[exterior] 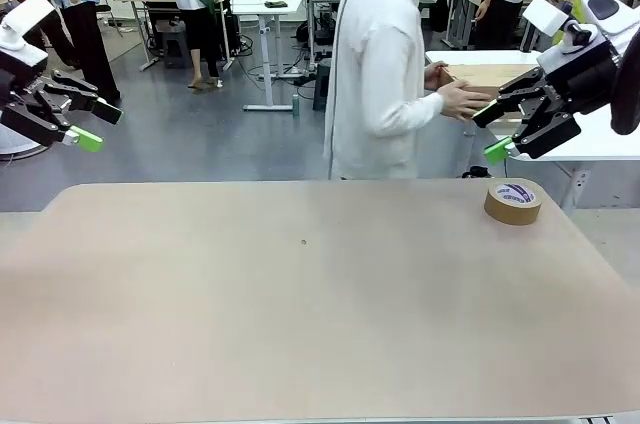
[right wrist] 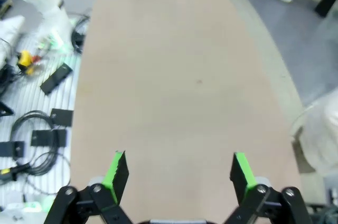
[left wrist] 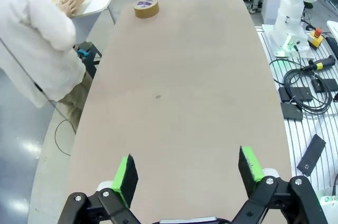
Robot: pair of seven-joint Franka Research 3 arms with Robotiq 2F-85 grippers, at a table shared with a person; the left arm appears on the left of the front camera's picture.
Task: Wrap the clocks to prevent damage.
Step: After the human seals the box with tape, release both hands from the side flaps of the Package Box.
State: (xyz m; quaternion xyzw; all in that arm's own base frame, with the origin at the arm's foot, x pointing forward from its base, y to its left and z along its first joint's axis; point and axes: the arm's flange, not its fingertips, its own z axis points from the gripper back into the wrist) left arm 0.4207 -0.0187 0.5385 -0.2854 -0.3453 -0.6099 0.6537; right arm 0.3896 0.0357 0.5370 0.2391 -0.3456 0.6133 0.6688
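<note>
The clocks are out of view. My left gripper (exterior: pixel 98 126) hangs open above the table's far left corner; in the left wrist view its green pads (left wrist: pixel 187 174) stand wide apart with nothing between them. My right gripper (exterior: pixel 492 133) is open too, raised over the far right of the table. The right wrist view shows its fingers (right wrist: pixel 179 174) spread over bare tabletop, holding nothing.
The tape roll (left wrist: pixel 146 8) lies flat near the far right corner of the tan table (exterior: pixel 300 294). A person in white (exterior: pixel 380 74) stands at the far side, turned away, hands on a cardboard box (exterior: pixel 490 74) on a side table. Cables (left wrist: pixel 306 86) lie on the slatted metal surface beside the table.
</note>
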